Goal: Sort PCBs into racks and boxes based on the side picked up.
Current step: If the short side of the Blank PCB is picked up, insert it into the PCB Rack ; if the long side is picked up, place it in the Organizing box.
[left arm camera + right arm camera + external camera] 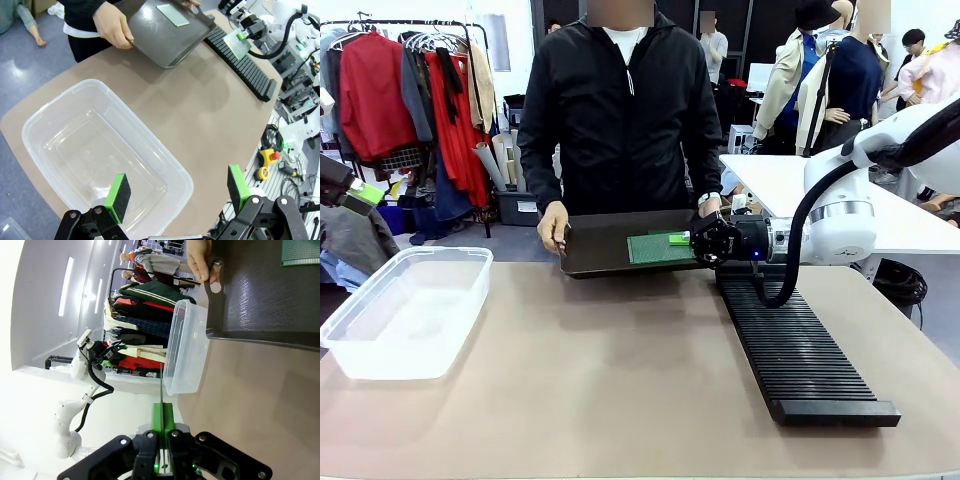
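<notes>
PCBs number two: the held PCB point(234, 44) stands edge-on, pinched tight between the right jaws near the far end of the rack point(800, 350). The second PCB point(658, 248) lies flat on the dark tray point(595, 250) that a person point(620, 110) holds at the far edge of the worktop point(620, 380). Left jaws stand wide apart, gripping nothing, poised above the clear box point(390, 350) at the worktop's left side.

I see a clear, glossy plastic tub point(390, 350), a dark tray point(265, 295) with leathery grain and soft sheen, a matt brown tabletop point(620, 390), a matt black ribbed rack point(800, 350)
</notes>
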Motion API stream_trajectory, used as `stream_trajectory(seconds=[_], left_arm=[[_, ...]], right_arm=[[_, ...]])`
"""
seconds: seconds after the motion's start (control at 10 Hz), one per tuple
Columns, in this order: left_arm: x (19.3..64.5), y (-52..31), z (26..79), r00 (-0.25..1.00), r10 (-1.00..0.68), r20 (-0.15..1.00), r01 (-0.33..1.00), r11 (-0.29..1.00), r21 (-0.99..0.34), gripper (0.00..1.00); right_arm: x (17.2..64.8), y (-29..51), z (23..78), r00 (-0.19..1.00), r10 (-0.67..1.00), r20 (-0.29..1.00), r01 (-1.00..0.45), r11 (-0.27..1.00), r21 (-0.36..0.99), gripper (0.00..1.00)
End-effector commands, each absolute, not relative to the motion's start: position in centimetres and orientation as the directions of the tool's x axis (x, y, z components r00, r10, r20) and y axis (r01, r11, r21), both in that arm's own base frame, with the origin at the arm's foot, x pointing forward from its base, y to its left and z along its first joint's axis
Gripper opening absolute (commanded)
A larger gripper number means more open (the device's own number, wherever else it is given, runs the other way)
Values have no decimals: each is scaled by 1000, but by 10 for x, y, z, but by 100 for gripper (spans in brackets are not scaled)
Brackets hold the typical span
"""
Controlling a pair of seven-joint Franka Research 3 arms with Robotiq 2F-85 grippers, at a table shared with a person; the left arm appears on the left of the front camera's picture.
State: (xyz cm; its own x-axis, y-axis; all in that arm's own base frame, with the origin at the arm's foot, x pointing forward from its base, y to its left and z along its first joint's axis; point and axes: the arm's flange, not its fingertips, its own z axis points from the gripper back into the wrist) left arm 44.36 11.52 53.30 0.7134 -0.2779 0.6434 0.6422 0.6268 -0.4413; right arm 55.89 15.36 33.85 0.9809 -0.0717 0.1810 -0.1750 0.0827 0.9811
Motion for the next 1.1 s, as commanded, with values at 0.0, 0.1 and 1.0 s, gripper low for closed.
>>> stream_trajectory(seconds=[0.0, 0.1, 1.0], left_arm=[[442, 114, 534, 714, -273, 645, 642, 623, -447, 100], [442, 114, 534, 714, -273, 645, 642, 623, -447, 100], [442, 114, 534, 714, -273, 645, 642, 623, -447, 100]], right_arm=[[557, 154, 338, 979, -82, 184, -179, 64, 982, 0], [557, 154, 338, 979, -82, 184, -179, 64, 982, 0], [592, 41, 410, 905, -66, 421, -419, 47, 907, 0]])
